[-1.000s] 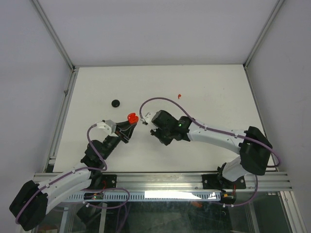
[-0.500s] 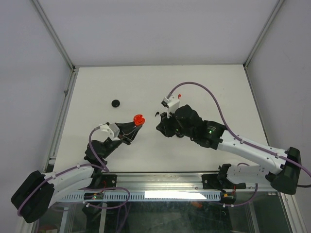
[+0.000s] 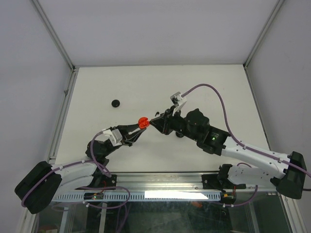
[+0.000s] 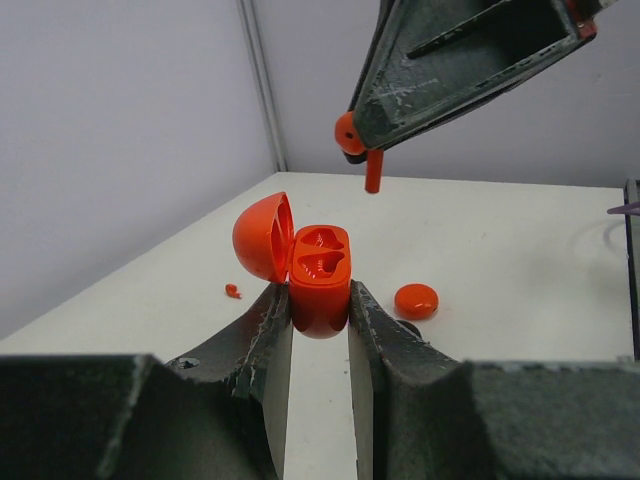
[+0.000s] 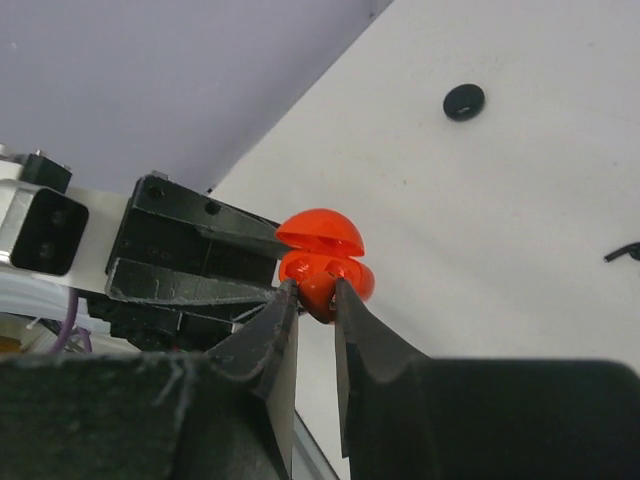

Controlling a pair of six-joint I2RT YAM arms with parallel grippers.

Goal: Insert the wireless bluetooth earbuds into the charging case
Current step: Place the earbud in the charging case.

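so the left wrist cam is the useful one here; it shows the left gripper [image 4: 320, 312] clamped on the lower half of the red charging case [image 4: 320, 268], holding it upright off the table [image 3: 218, 87], lid flipped open and leaning to the left; you can look straight into the case and both sockets are empty, nothing seated in either

same view has the right gripper [image 4: 362, 128] coming in from the top with its jaws pinched on a red earbud [image 4: 372, 172]; stem points down, and it hangs above the open case, clearly apart from it

the right wrist cam can't give you that gap; from there the earbud between the closed fingers overlaps the case, so touching or not is impossible to say; what it does add is the black disc [image 5: 464, 102] lying well off on the table, plus a thin black curved bit [image 5: 623, 252] cut off at the frame edge, too small to identify

top view just shows both arms meeting tip to tip mid-table with a red blob between them; no detail inside the case

also only in the left wrist cam: a red disc [image 4: 416, 300] on the table behind the case, and a tiny red piece [image 4: 232, 291] further left, looks like the second red earbud
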